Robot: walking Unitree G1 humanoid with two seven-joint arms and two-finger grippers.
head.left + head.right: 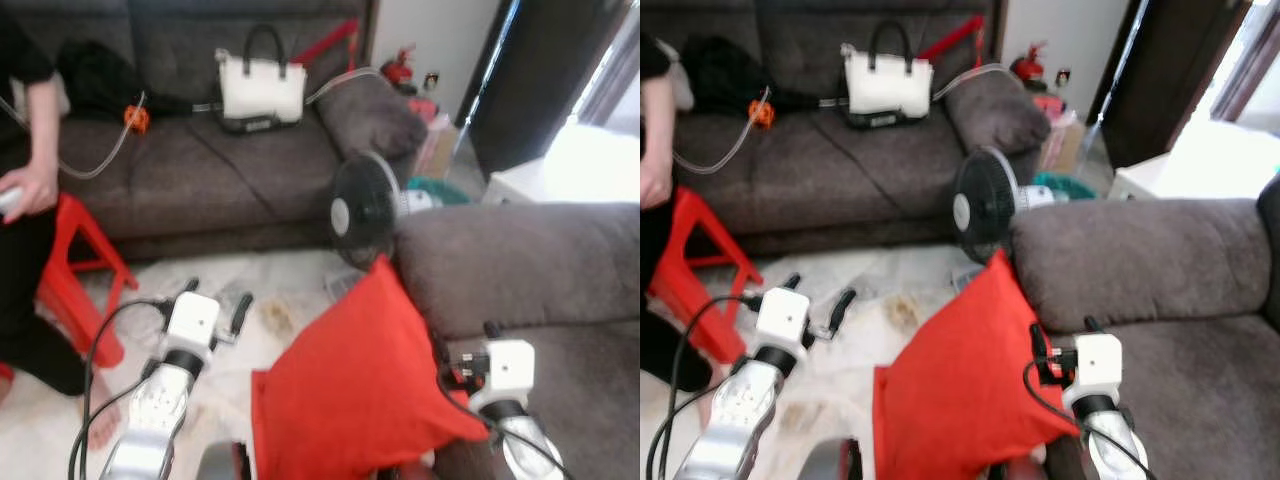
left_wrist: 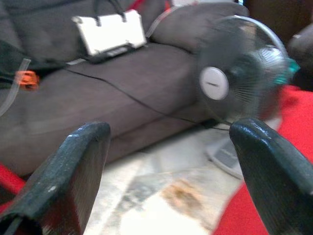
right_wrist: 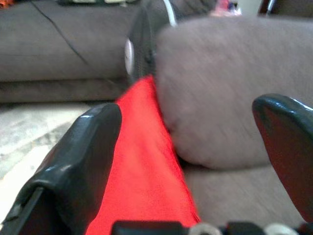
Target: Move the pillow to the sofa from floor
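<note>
- The red pillow (image 1: 355, 395) lies nearest the head camera, low in the middle of the scene, between the robot's two arms.
- It stands tilted on edge, its upper corner leaning against the rounded arm of the near sofa (image 1: 520, 265), its lower part down toward the floor (image 1: 290, 300).
- The right gripper (image 3: 188, 161) sits at the pillow's right edge, above the near sofa's seat; its fingers are spread apart, with the pillow's red cloth and the sofa arm seen between them. Whether a finger touches the cloth cannot be told.
- The left gripper (image 2: 168, 171) hovers over the floor to the pillow's left, apart from it, fingers wide apart and holding nothing.
- The pillow is plain bright red, square, plump, with sharp corners and soft creases.
- A black fan (image 1: 362, 205) stands on the floor just behind the pillow's top corner.
- The far sofa (image 1: 200, 170) carries a white handbag (image 1: 262, 88).
- A person (image 1: 25, 150) sits at the left beside a red stool (image 1: 85, 270).
</note>
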